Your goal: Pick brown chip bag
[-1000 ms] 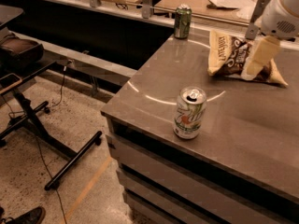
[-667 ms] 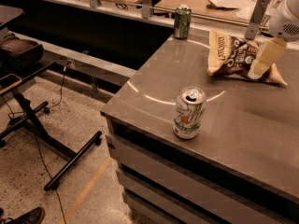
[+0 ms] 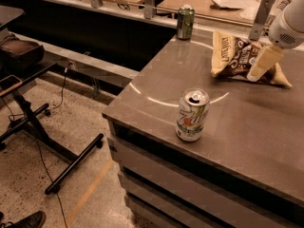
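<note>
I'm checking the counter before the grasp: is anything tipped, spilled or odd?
Nothing stands out. The white-green soda can and the dark green can stand upright on the grey counter. No spill shows, and the crinkled dark-brown chip bag lies flat, with the robot's gripper at its right part.

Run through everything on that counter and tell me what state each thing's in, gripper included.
brown chip bag: lying flat on the counter, crinkled, not lifted.
white-green soda can: upright near the front edge, top opened.
dark green can: upright at the far edge; top too unclear to tell.
gripper: over the bag's right part; contact cannot be told.
</note>
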You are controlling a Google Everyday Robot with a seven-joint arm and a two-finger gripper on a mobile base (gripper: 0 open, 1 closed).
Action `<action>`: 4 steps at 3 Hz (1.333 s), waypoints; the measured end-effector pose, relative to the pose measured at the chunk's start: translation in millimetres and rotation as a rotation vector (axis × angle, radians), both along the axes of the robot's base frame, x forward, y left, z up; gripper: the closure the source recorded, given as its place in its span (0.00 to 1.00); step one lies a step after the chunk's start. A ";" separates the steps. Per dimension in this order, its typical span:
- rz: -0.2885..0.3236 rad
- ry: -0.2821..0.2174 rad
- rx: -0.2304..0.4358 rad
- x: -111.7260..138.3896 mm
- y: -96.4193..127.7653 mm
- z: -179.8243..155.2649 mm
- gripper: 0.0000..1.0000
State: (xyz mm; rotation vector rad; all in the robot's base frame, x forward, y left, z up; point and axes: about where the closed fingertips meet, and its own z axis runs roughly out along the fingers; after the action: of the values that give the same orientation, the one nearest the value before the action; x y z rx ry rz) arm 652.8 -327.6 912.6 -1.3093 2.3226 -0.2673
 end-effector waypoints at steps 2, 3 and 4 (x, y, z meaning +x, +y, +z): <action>0.018 -0.005 0.043 19.1 26.5 -36.4 0.18; 0.040 0.011 0.055 20.7 36.1 -47.4 0.40; 0.072 0.029 0.059 17.0 40.7 -49.0 0.63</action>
State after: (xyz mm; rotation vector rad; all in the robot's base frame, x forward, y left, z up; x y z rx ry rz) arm 669.8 -286.9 863.6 -1.3735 2.2838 -0.1568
